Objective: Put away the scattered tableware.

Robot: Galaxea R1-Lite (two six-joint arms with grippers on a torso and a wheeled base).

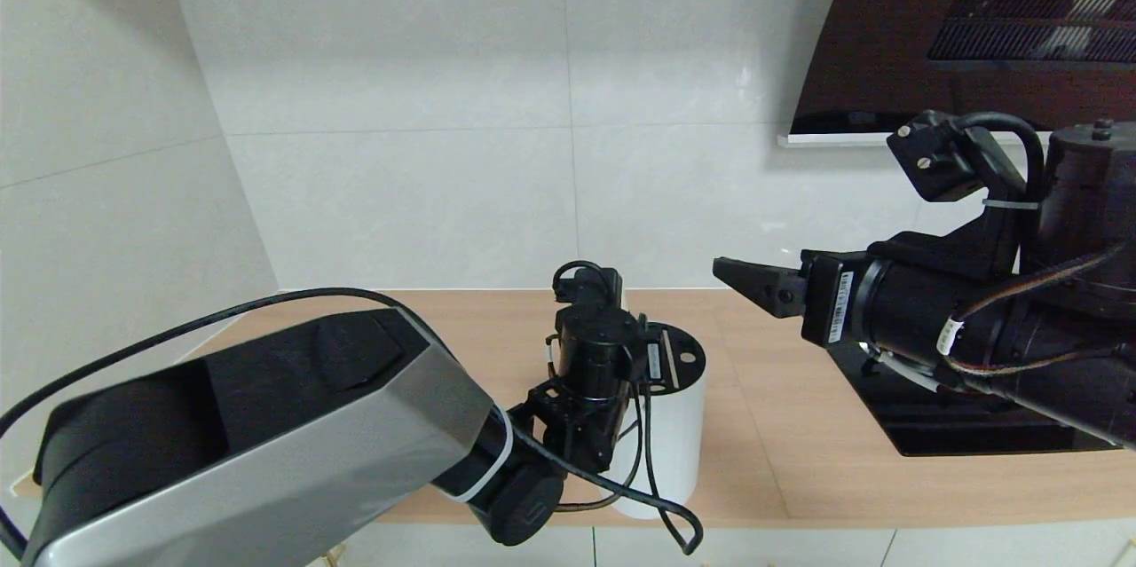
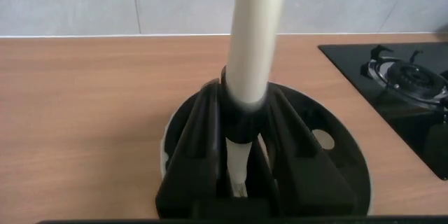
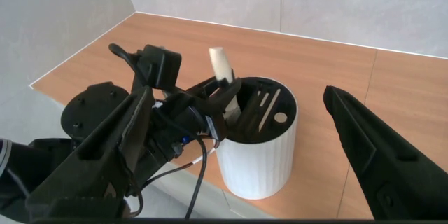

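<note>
A white ribbed utensil holder [image 1: 676, 447] with a slotted black lid [image 2: 329, 161] stands near the front edge of the wooden counter. My left gripper [image 2: 245, 108] hovers right over the lid, opening around the black collar of a white-handled utensil [image 2: 255, 35]. The utensil stands upright, its lower end down in a lid slot and hidden there. In the right wrist view the white handle [image 3: 222, 65] sticks up from the holder [image 3: 262, 157]. My right gripper [image 1: 750, 283] hangs in the air to the right of the holder and higher, open and holding nothing.
A black gas hob [image 1: 932, 429] is set into the counter [image 1: 799, 460] to the right of the holder, with a burner [image 2: 409, 77] showing. A dark range hood [image 1: 958, 26] hangs above it. White tiled walls close off the back and left.
</note>
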